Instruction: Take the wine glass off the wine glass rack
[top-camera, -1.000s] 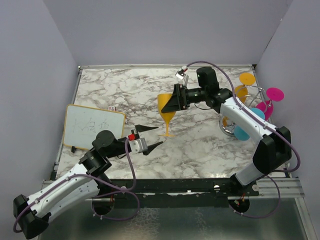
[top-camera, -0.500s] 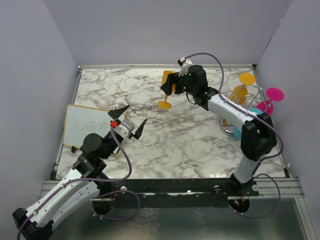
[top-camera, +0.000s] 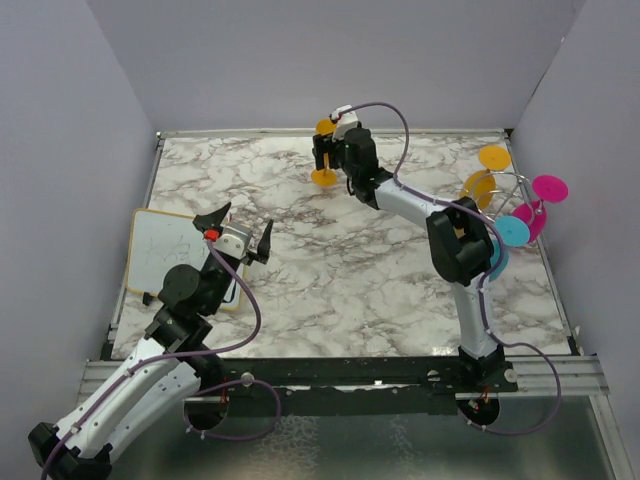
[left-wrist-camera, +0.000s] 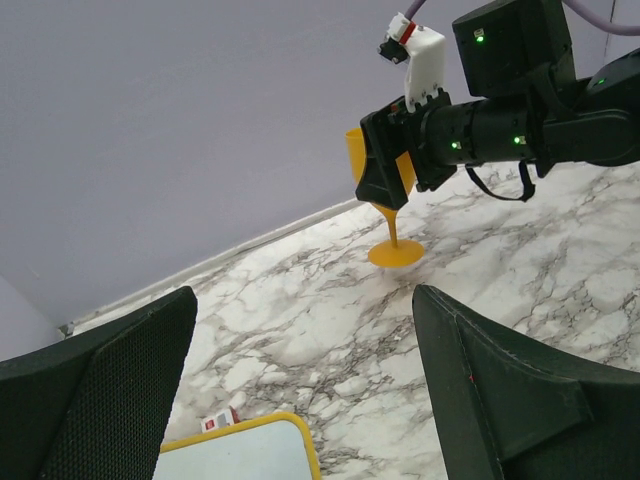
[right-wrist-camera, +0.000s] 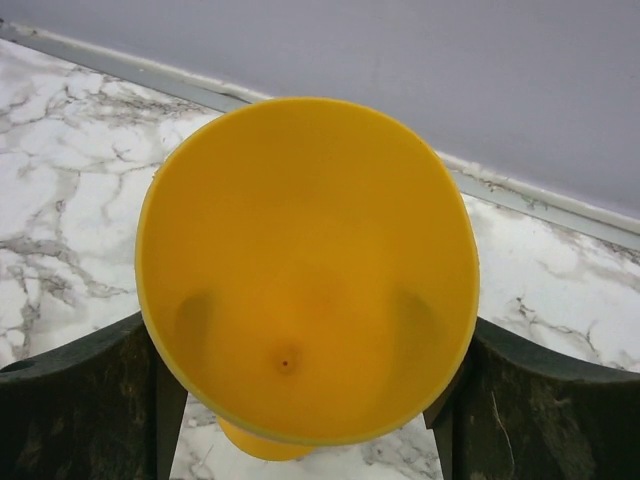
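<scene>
wine glass inside right gripper (upright)

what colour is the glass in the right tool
Yellow-orange; the wine glass shows best in the right wrist view.

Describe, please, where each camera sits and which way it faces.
Top external: above, behind the bases, looking down on the table; both arms show.
Left wrist: faces the far wall and the right gripper holding the yellow wine glass; own fingers show.
Right wrist: looks into the glass's bowl; own fingers flank it.
All share the glass.
</scene>
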